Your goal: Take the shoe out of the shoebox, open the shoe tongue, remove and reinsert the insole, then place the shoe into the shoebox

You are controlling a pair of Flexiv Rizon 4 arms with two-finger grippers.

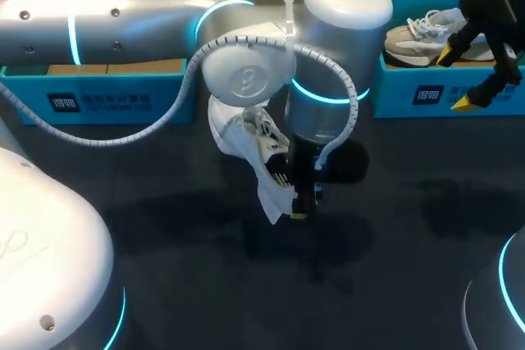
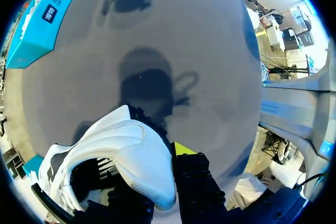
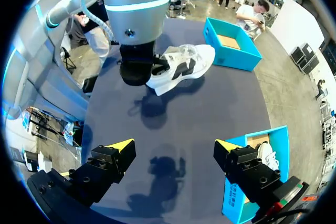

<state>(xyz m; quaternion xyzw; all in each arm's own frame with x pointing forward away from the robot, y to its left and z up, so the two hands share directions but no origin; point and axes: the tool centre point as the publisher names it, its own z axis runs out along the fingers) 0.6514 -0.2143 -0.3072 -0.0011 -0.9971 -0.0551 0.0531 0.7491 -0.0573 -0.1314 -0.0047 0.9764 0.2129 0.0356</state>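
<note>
A white shoe with black trim (image 1: 250, 141) hangs in the air over the middle of the table. My left gripper (image 1: 299, 202) is shut on one end of it. In the left wrist view the shoe's white upper (image 2: 131, 156) is pinched between the black fingers of that gripper (image 2: 163, 182). My right gripper (image 1: 456, 79) stands open beside the right blue shoebox (image 1: 426, 96), with nothing between its fingers. From the right wrist view the open right gripper (image 3: 174, 148) faces the held shoe (image 3: 184, 64) across bare table. A blue shoebox (image 1: 98, 92) at the back left shows only a cardboard floor.
The right shoebox holds a beige and white shoe (image 1: 418, 34). In the right wrist view it sits close beside the right finger (image 3: 265, 156), and the other shoebox (image 3: 231, 43) stands past the held shoe. My left arm's thick silver links span the table's back.
</note>
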